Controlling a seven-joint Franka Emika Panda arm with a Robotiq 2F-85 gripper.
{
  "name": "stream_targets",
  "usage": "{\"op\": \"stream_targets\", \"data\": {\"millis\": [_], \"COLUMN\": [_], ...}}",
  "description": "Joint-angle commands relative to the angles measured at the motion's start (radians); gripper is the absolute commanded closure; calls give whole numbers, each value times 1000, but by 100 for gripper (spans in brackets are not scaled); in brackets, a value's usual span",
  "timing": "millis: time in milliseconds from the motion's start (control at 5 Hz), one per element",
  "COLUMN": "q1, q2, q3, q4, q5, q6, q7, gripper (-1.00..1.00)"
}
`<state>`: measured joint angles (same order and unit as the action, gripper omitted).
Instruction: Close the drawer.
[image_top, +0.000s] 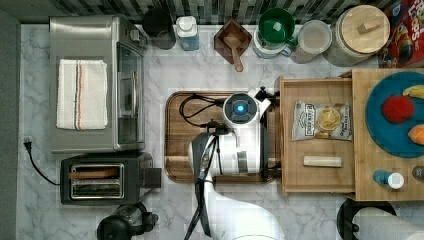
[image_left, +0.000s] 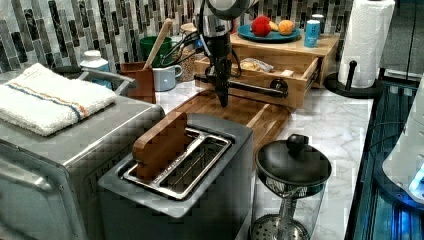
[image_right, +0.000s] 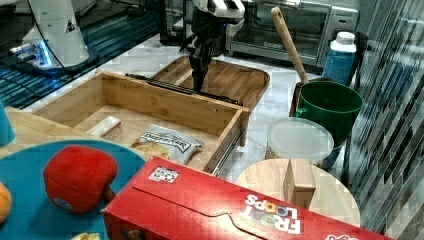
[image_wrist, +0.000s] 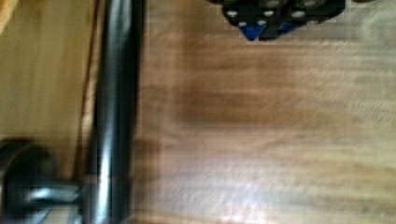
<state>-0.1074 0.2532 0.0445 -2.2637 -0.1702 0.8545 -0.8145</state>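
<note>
- The gripper points straight down over the dark cutting board, near that board's edge facing the drawer; its fingers look pressed together with nothing between them.
- In the wrist view the fingertips hang above dark wood grain, just beside the drawer's black bar handle.
- The drawer stands pulled out of the light wooden stand, its handled front facing the cutting board, near the marble counter's edge on the top view's right.
- Inside the drawer lie a snack bag, about mid-floor, and a small pale bar-shaped packet near the wall nearest the robot's base.
- On top of the stand a blue plate carries a red fruit, an orange fruit and a yellow one; a small blue bottle with a white cap stands beside the plate.
- Along the counter's back edge: a green mug, a clear tub with a pale lid, a wooden-lidded jar, and a wooden holder with a spoon.
- A cereal box stands at the back corner on the top view's right.
- At the top view's left edge, a toaster oven bears a folded towel; the toaster holds a wooden slab in one slot.
</note>
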Motion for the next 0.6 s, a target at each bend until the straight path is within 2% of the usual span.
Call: {"op": "stream_targets", "data": {"millis": [200, 400, 600], "q1": [-104, -93, -159], "q2": [28, 26, 14], "q3": [-30, -70, -59], "q4": [127, 149, 174], "q5": [0, 18, 11], "q6": [50, 5, -34], "q7": [-267, -300, -315], "gripper": [100, 100, 100]}}
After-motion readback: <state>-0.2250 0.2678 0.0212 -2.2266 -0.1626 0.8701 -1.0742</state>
